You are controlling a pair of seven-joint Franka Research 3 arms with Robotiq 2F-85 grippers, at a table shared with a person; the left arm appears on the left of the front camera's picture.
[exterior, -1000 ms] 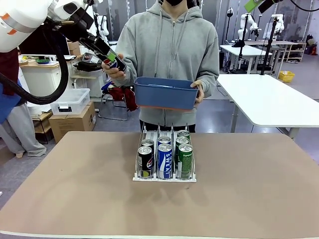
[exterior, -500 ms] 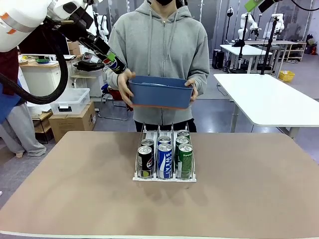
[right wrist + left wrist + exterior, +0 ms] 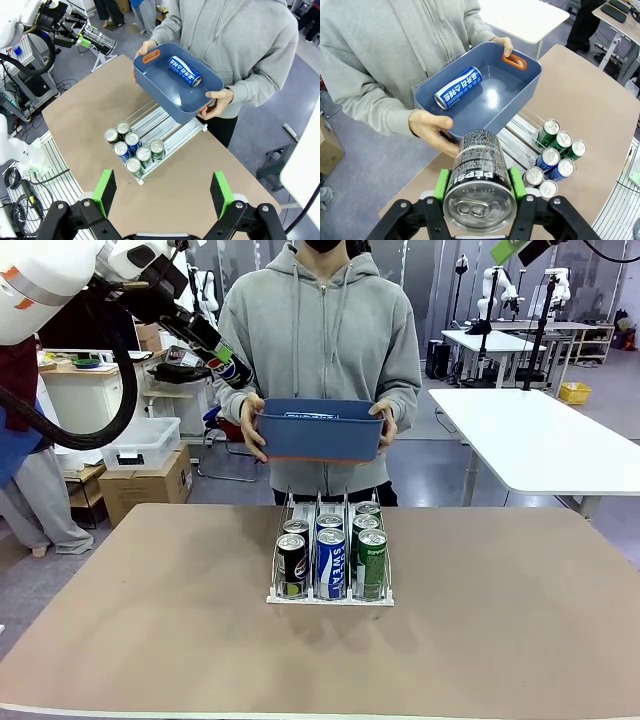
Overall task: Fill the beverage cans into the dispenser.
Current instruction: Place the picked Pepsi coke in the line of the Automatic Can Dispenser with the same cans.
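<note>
My left gripper (image 3: pixel 218 358) is raised at the upper left, shut on a black Pepsi can (image 3: pixel 232 370); up close the can (image 3: pixel 479 172) lies between the green pads (image 3: pixel 441 184). The clear dispenser (image 3: pixel 330 598) stands mid-table with black (image 3: pixel 292 562), blue (image 3: pixel 330 562) and green (image 3: pixel 372 560) cans in its three lanes, two or three deep. Behind it a person holds a blue bin (image 3: pixel 320 435) with both hands; a blue can (image 3: pixel 457 88) lies inside. My right gripper (image 3: pixel 163 195) hangs open high above the table, to the right of the dispenser (image 3: pixel 172 127).
The bin (image 3: pixel 160 95) hovers just above the dispenser's far end, and the person's hand (image 3: pixel 432 127) is close below my held can. A white table (image 3: pixel 540 440) stands at the back right, with boxes and a stool at the back left.
The person's hand let go of the black can and went back to the bin, which is now held lower with both hands. My left gripper keeps the can in place.
</note>
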